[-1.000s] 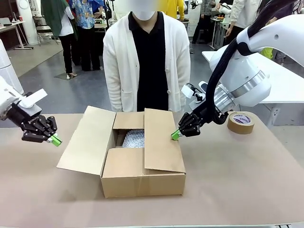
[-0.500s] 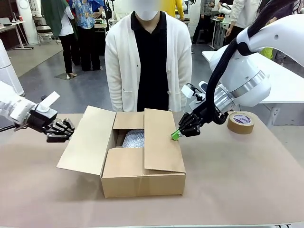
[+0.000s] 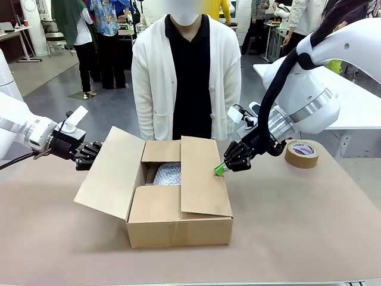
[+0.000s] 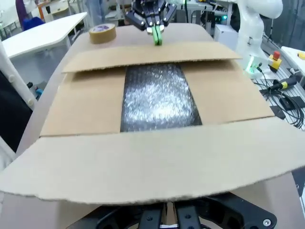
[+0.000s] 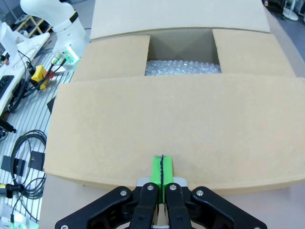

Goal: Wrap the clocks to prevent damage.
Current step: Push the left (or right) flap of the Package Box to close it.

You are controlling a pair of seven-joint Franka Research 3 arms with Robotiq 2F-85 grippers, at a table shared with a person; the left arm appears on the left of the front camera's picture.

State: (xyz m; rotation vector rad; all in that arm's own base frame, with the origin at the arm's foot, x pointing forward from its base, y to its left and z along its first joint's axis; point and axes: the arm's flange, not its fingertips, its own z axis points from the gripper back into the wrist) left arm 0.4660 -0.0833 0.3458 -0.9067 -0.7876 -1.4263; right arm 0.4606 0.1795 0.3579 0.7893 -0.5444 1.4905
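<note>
A cardboard box (image 3: 178, 223) stands mid-table, and bubble wrap (image 3: 166, 174) (image 4: 157, 98) (image 5: 183, 67) shows through its top opening; what it covers is hidden. The right flap (image 3: 202, 179) lies folded over the box. My right gripper (image 3: 220, 170) (image 5: 162, 167) is shut, its green pads resting on that flap's outer edge. The left flap (image 3: 113, 173) (image 4: 152, 162) stands tilted outward. My left gripper (image 3: 95, 152) (image 4: 167, 217) is shut and sits against that flap's outer face, its tips hidden behind the cardboard.
A roll of brown tape (image 3: 302, 153) (image 4: 102, 33) lies on the table to the right, behind my right arm. A person in a white cardigan (image 3: 186, 77) stands at the far edge behind the box. Bare table lies in front of the box.
My left gripper has swung up and to the right, from well left of the box to the left flap's outer face. The flap now stands slightly steeper. The right arm has not moved.
</note>
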